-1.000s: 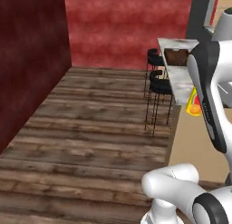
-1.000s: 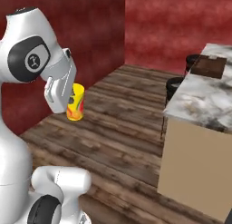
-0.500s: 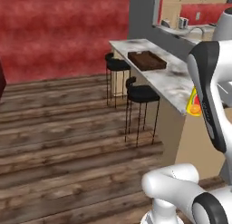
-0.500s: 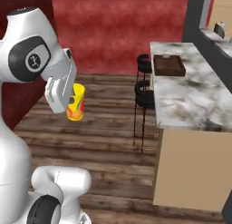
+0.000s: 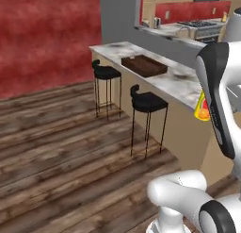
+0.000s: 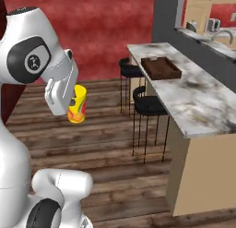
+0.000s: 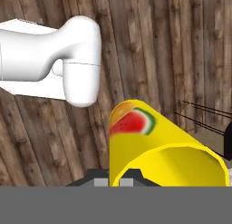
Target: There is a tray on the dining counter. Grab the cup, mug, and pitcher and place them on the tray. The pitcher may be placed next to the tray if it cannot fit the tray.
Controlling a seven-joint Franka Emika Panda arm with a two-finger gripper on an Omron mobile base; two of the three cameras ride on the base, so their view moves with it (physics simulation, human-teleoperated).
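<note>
Since the earlier frames the base has swung round, so the counter (image 6: 203, 100) and tray (image 6: 161, 68) now lie nearer ahead. Fingers pinch the cup (image 6: 77, 104), held over the floor well short of the tray. A jolt while driving could loosen it.

cup (image 6: 77, 104): yellow, red-orange mark | tray (image 6: 160, 68): dark brown | dining counter (image 6: 198, 98): white-grey marble, veined

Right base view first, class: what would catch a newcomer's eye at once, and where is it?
The yellow cup stands out, held up in the gripper at the left, above the plank floor. To the right, the dark brown tray lies on the marble dining counter, with two black stools tucked beside it. In the hand view, the cup's side bears a watermelon-slice picture.
</note>
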